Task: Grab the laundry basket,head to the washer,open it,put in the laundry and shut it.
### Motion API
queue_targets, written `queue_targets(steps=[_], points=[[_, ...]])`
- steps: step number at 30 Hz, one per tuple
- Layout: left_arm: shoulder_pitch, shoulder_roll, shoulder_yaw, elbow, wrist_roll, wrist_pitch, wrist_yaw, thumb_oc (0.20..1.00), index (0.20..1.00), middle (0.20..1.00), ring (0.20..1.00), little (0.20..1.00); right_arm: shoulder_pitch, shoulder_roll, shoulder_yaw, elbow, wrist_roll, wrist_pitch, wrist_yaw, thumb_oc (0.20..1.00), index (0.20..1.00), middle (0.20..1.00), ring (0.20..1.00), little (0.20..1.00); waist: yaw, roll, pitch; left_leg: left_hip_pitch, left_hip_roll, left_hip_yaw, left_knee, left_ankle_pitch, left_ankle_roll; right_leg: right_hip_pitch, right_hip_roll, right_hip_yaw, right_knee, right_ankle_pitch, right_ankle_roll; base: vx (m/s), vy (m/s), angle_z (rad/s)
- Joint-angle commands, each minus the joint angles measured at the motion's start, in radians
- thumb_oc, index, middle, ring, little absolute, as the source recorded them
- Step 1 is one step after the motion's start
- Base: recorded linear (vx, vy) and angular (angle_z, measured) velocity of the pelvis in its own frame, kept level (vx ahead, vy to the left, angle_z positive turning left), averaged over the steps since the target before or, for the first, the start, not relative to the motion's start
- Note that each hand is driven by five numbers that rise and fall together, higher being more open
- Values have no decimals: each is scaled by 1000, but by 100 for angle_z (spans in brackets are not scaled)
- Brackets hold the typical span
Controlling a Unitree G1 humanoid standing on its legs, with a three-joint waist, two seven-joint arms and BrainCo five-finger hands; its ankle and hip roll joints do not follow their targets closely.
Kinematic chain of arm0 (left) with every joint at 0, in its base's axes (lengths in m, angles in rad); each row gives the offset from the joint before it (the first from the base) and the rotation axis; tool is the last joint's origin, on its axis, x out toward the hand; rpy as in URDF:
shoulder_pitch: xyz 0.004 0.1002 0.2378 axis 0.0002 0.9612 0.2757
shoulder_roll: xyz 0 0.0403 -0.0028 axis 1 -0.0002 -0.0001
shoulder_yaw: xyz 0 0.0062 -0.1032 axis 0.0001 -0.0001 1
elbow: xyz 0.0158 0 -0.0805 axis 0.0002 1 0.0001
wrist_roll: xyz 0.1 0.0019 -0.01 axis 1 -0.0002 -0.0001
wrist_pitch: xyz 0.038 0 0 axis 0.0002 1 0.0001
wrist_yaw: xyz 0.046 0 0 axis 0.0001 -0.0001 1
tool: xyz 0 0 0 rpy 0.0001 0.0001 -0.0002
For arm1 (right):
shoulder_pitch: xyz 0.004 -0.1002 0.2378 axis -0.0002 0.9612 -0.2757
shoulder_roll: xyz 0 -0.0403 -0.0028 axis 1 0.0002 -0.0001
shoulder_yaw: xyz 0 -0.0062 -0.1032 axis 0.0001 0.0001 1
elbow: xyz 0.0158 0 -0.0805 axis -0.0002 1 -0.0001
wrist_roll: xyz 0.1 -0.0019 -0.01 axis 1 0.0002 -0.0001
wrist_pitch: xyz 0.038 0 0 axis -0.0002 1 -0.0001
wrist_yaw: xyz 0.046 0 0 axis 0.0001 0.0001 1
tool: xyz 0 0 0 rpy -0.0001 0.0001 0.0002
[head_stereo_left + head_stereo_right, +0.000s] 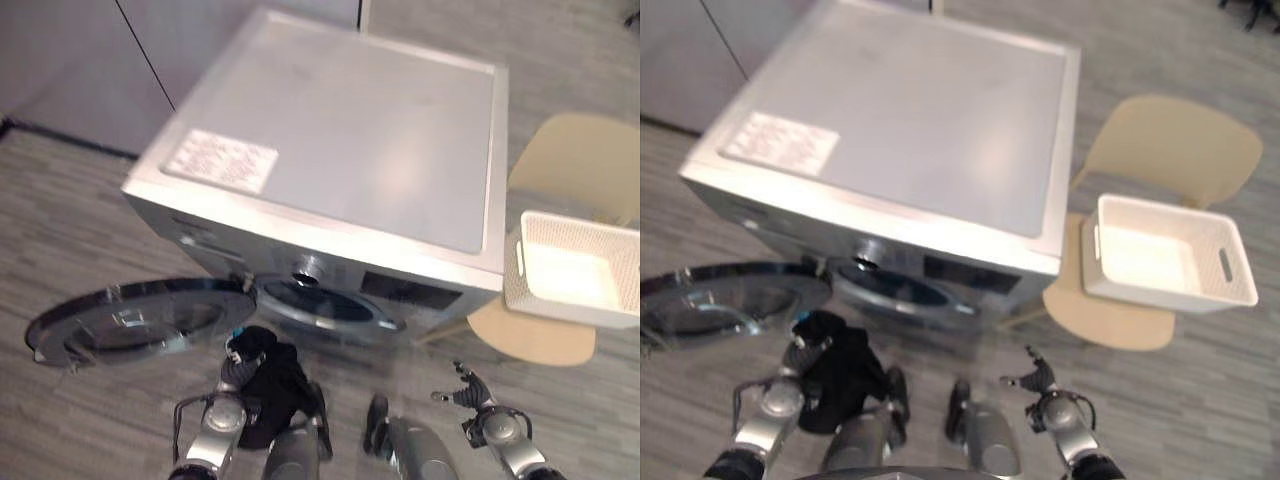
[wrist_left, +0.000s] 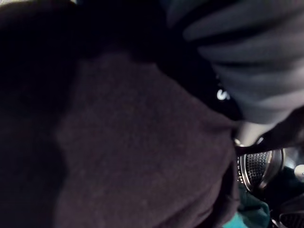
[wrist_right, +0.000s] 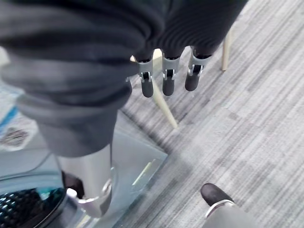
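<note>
Black garment (image 1: 272,388) bunched in my left hand (image 1: 236,372) by the washer (image 1: 330,170) opening, door (image 1: 130,318) open. Right hand (image 1: 466,392) empty, fingers relaxed. White basket (image 1: 572,268) on chair (image 1: 570,160).

Two silver-grey arms show at the near edge, the left arm (image 1: 212,437) and the right arm (image 1: 512,438), each a smooth rounded metal tube with bright highlights. The left robot hand (image 1: 236,368) is dark and grey above its shiny wrist. The right robot hand (image 1: 462,393) is dark, with thin pointed parts. Close up, a dark ribbed cover (image 3: 85,61) wraps its back and wrist in soft folds, and short silver fingers (image 3: 164,81) with rounded black tips sit side by side.
</note>
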Motion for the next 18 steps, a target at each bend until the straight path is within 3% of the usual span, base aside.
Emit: queue_targets(steps=[1, 3, 4, 9, 11, 12, 14, 15, 16, 18], points=[[-75, -4, 4, -74, -22, -79, 73, 200, 200, 200, 200, 200, -33, -45, 11, -60, 53, -44, -48, 1000, 1000, 1000, 1000, 1000, -24, 20, 25, 13, -1, -121, 34, -156, -33, 66, -4, -20, -148, 22, 91, -80, 25, -36], [-95, 5, 1, -83, -11, -81, 96, 200, 200, 200, 200, 200, -36, -42, 4, -65, 59, -47, -56, 1000, 1000, 1000, 1000, 1000, -29, 24, 38, -17, -3, -122, 57, -160, -27, 30, -10, -22, -111, 18, 90, -103, 47, -1], [-178, 43, -15, -109, 36, -85, 167, 200, 200, 200, 200, 200, -33, -43, -10, -96, 105, -62, -80, 1000, 1000, 1000, 1000, 1000, -46, 25, 73, -117, 4, -92, 169, -208, -14, -97, -25, 4, 40, -33, 86, -155, 87, 6], [-301, 78, -40, -131, 96, -86, 255, 200, 200, 200, 200, 200, -37, -47, -15, -154, 138, -90, -112, 1000, 1000, 1000, 1000, 1000, -71, 24, 94, -260, 19, -69, 322, -263, 13, -258, -42, 31, 199, -82, 67, -118, 93, -5], [-458, 150, -80, -114, 161, -76, 320, 200, 200, 200, 200, 200, -63, -56, -6, -196, 164, -120, -128, 1000, 1000, 1000, 1000, 1000, -95, 23, 102, -378, 35, -55, 423, -293, 25, -382, -42, 55, 289, -102, 59, -107, 75, -22], [-458, 150, -81, -113, 161, -76, 320, 200, 200, 200, 200, 200, -63, -56, -6, -196, 164, -120, -128, 1000, 1000, 1000, 1000, 1000, -95, 23, 102, -379, 36, -55, 424, -293, 25, -383, -42, 56, 290, -102, 59, -91, 73, -17], [-674, 271, -139, -63, 248, -43, 387, 200, 200, 200, 200, 200, -77, -80, 10, -262, 177, -156, -137, 1000, 1000, 1000, 1000, 1000, -132, 21, 111, -509, 56, -48, 537, -327, 37, -505, -41, 77, 368, -114, 58, -88, 71, -17], [-679, 271, -143, -59, 248, -44, 388, 200, 200, 200, 200, 200, -78, -79, 8, -263, 177, -155, -137, 1000, 1000, 1000, 1000, 1000, -130, 21, 109, -516, 57, -48, 542, -329, 37, -512, -40, 77, 372, -115, 58, -99, 77, -26], [-810, 338, -190, -8, 291, -24, 427, 200, 200, 200, 200, 200, -87, -98, 17, -287, 178, -179, -146, 1000, 1000, 1000, 1000, 1000, -152, 23, 114, -590, 67, -51, 596, -344, 46, -584, -38, 83, 409, -116, 59, -39, 33, -22], [-898, 370, -233, 39, 305, -15, 449, 200, 200, 200, 200, 200, -98, -105, 17, -303, 182, -193, -149, 1000, 1000, 1000, 1000, 1000, -164, 23, 113, -637, 75, -53, 630, -355, 49, -625, -33, 93, 427, -118, 60, -43, 47, -15]])
